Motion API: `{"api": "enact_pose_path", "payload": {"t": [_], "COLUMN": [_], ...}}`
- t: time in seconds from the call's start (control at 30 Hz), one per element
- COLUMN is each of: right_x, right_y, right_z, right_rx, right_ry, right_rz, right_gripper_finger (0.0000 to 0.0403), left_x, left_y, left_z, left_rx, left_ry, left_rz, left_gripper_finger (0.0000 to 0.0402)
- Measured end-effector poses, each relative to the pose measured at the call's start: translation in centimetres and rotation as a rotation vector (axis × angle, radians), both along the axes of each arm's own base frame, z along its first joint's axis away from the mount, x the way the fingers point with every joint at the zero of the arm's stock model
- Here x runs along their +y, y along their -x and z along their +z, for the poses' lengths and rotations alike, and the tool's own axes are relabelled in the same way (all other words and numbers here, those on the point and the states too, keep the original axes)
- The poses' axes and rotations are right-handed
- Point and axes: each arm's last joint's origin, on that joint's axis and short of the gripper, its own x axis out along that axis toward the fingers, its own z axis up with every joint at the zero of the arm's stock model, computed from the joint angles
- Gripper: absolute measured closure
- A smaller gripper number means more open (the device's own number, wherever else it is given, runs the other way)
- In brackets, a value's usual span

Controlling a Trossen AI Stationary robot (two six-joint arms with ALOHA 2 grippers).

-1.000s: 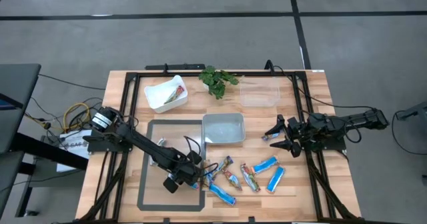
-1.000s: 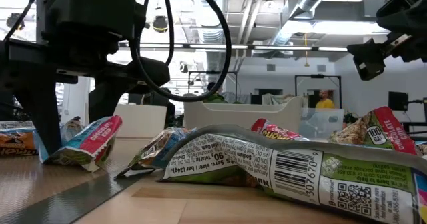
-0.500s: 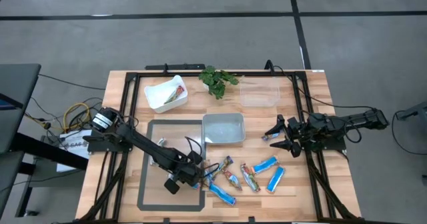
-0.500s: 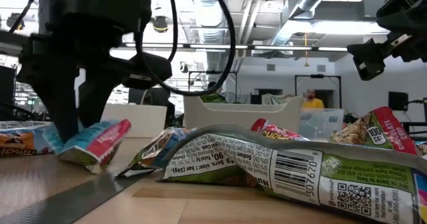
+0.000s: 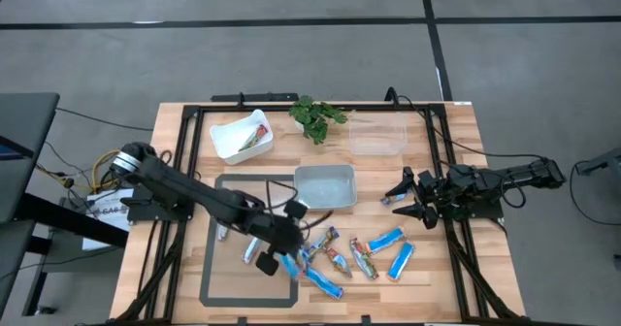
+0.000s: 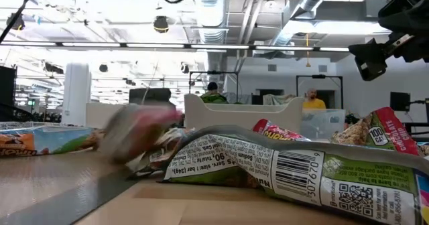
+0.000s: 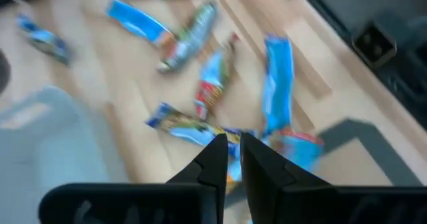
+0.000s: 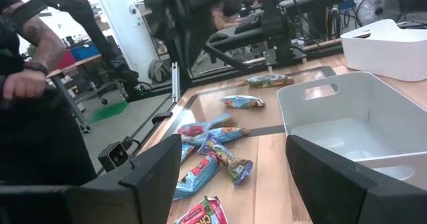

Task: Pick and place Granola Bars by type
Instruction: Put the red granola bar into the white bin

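- The Granola Bars (image 5: 354,253) mostly lie loose on the table (image 5: 456,282), in a cluster at the lower centre of the high view, just below the grey bin (image 5: 325,187).
- One bar (image 5: 254,137) already sits in the white bin (image 5: 225,142) at the upper left; the clear bin (image 5: 377,137) at the upper right looks empty, and the grey bin shows nothing inside.
- Judged from that, sorting has barely begun: one bar placed, roughly ten to go, blue and multicoloured ones mixed together.
- The left gripper (image 5: 281,258) is at the left edge of the cluster; in the left wrist view its fingers (image 7: 217,161) stand nearly together, tips over a blue bar (image 7: 200,127), but whether they grip it I cannot tell.
- The right gripper (image 5: 406,198) waits at the right of the frame beside the grey bin, fingers spread apart and holding nothing.
- A green plant sprig (image 5: 315,115) lies between the two upper bins.
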Motion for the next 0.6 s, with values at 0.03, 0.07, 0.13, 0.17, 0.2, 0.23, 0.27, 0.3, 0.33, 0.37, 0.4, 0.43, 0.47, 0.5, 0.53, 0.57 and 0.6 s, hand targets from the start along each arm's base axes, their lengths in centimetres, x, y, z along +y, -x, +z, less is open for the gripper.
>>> {"api": "enact_pose_path", "payload": {"t": [0.03, 0.07, 0.13, 0.17, 0.2, 0.23, 0.27, 0.3, 0.33, 0.37, 0.4, 0.43, 0.47, 0.5, 0.53, 0.57, 0.6], "right_x": [0.0, 0.0, 0.0, 0.0, 0.0, 0.0, 0.0, 0.0, 0.0, 0.0, 0.0, 0.0, 0.0, 0.0, 0.0, 0.0, 0.0], "right_y": [0.0, 0.0, 0.0, 0.0, 0.0, 0.0, 0.0, 0.0, 0.0, 0.0, 0.0, 0.0, 0.0, 0.0, 0.0, 0.0, 0.0], "right_z": [0.0, 0.0, 0.0, 0.0, 0.0, 0.0, 0.0, 0.0, 0.0, 0.0, 0.0, 0.0, 0.0, 0.0, 0.0, 0.0, 0.0], "right_rx": [0.000, 0.000, 0.000, 0.000, 0.000, 0.000, 0.000, 0.000, 0.000, 0.000, 0.000, 0.000, 0.000, 0.000, 0.000, 0.000, 0.000], "right_ry": [0.000, 0.000, 0.000, 0.000, 0.000, 0.000, 0.000, 0.000, 0.000, 0.000, 0.000, 0.000, 0.000, 0.000, 0.000, 0.000, 0.000], "right_rz": [0.000, 0.000, 0.000, 0.000, 0.000, 0.000, 0.000, 0.000, 0.000, 0.000, 0.000, 0.000, 0.000, 0.000, 0.000, 0.000, 0.000], "right_gripper_finger": [0.0138, 0.0138, 0.0138, 0.0138, 0.0138, 0.0138, 0.0138, 0.0138, 0.0138, 0.0138, 0.0138, 0.0138, 0.0138, 0.0138, 0.0138, 0.0138, 0.0138], "left_x": [0.2, 0.3, 0.5, 0.5, 0.5, 0.5, 0.5, 0.5, 0.4, 0.3, 0.2, 0.1, -0.1, -0.3, -0.5, -0.6, -0.8], "left_y": [0.1, 0.1, 0.3, 0.4, 0.5, 0.6, 0.7, 0.8, 0.9, 1.1, 1.3, 1.4, 1.4, 1.5, 1.6, 1.8, 2.0], "left_z": [0.7, 1.2, 1.6, 1.5, 1.4, 1.3, 1.2, 1.1, 0.9, 0.7, 0.5, 0.3, 0.1, -0.2, -0.7, -1.3, -1.9], "left_rx": [-0.019, -0.035, -0.043, -0.035, -0.023, -0.009, 0.005, 0.014, 0.023, 0.040, 0.057, 0.064, 0.066, 0.072, 0.088, 0.107, 0.123], "left_ry": [0.006, 0.013, 0.016, 0.014, 0.009, 0.003, -0.002, -0.006, -0.010, -0.021, -0.036, -0.044, -0.051, -0.064, -0.078, -0.088, -0.097], "left_rz": [0.006, 0.009, 0.011, 0.010, 0.010, 0.010, 0.008, 0.005, 0.002, -0.005, -0.020, -0.038, -0.056, -0.072, -0.089, -0.098, -0.106], "left_gripper_finger": [0.0372, 0.0374, 0.0379, 0.0381, 0.0382, 0.0383, 0.0385, 0.0385, 0.0386, 0.0386, 0.0386, 0.0386, 0.0385, 0.0385, 0.0385, 0.0385, 0.0385]}}
